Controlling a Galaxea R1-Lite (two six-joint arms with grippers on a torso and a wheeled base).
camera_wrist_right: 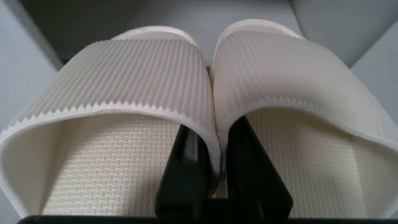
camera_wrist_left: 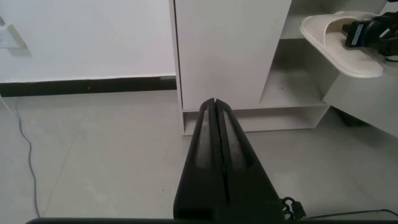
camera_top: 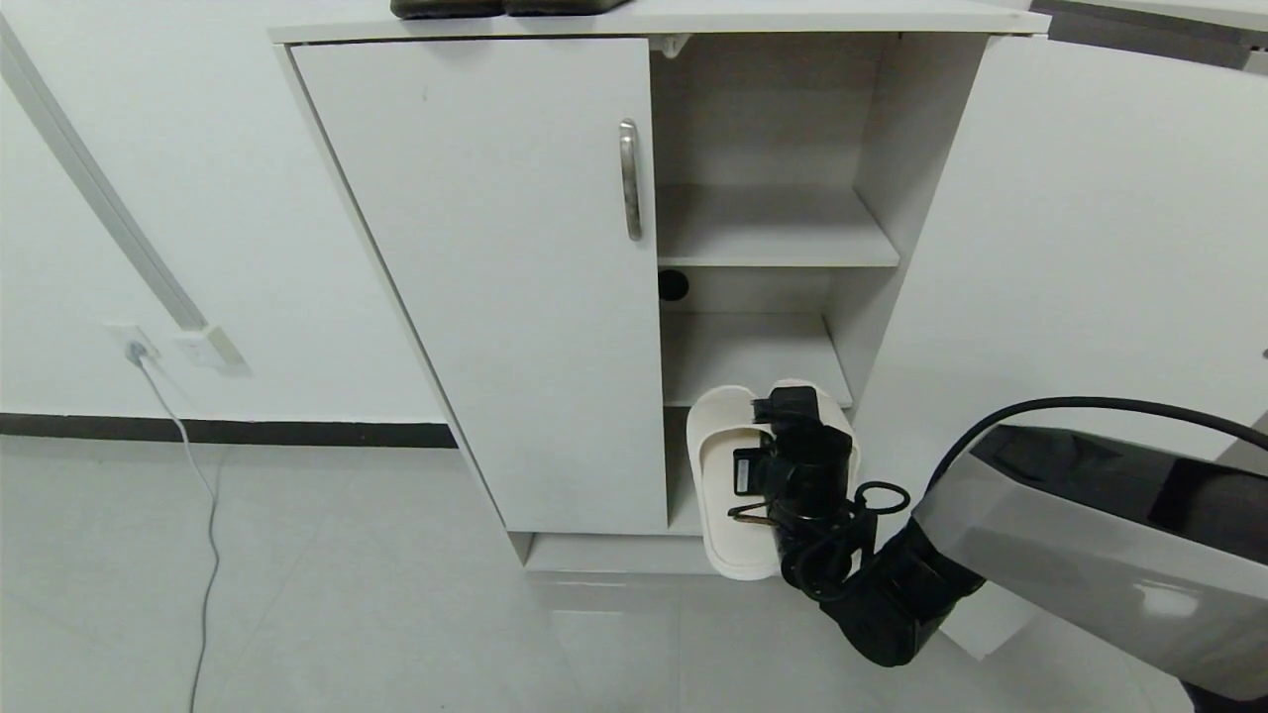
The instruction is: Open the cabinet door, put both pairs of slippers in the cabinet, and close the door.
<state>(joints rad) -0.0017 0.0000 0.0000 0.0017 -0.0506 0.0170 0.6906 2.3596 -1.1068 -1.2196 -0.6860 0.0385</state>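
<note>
The white cabinet [camera_top: 475,297] has its left door shut and its right door [camera_top: 1070,248] swung wide open, showing bare shelves [camera_top: 773,233]. My right gripper [camera_top: 792,436] is shut on a pair of white slippers [camera_top: 723,475], its fingers [camera_wrist_right: 186,168] pinching the two inner edges together. The white slippers [camera_wrist_right: 205,93] hang at the mouth of the middle compartment, toes pointing inward. A dark pair of slippers [camera_top: 505,8] lies on the cabinet top. My left gripper [camera_wrist_left: 214,124] is shut and empty, low over the floor before the cabinet [camera_wrist_left: 230,56], with the white slippers [camera_wrist_left: 339,40] off to one side.
A silver handle [camera_top: 630,178] sits on the shut left door. A grey cable [camera_top: 203,515] runs down from a wall socket [camera_top: 134,347] across the tiled floor on the left. The open door stands close beside my right arm.
</note>
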